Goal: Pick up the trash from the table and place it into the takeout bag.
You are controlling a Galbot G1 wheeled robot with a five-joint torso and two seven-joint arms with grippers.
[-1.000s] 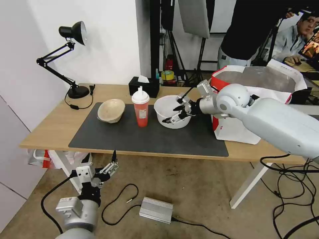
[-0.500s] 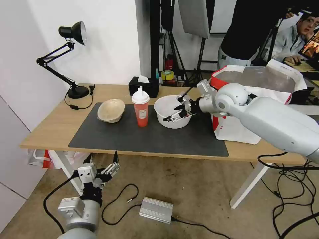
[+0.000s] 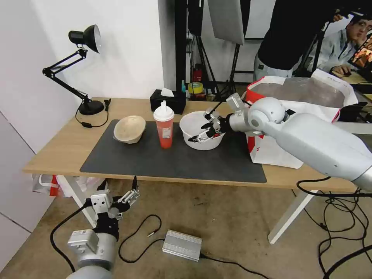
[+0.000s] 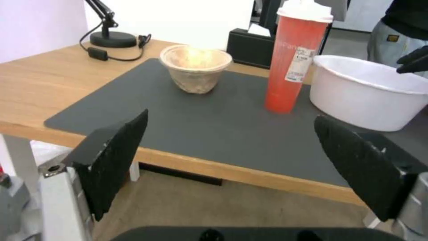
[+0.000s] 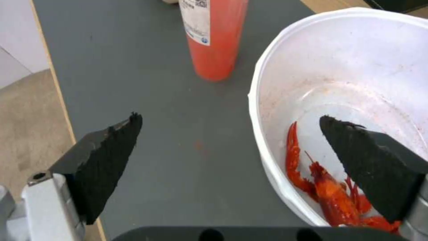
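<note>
Takeout bag [image 3: 279, 151] sits right of centre on the table [image 3: 58, 145]. White bowl [image 3: 195, 130] (red scraps inside) mid-frame, right pincer [image 3: 203, 131] wide open straddling its rim. Left pincer [image 3: 130, 193] open, lower left, holding nothing.

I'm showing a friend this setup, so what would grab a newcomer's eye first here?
Probably the right gripper, open, straddling the near rim of the white plastic bowl on the dark mat, with red crayfish scraps inside. Next, the tall red drink cup beside it on the robot's left, and the big red-and-white takeout bag on the table's right end. The left gripper hangs open below the table edge.
</note>
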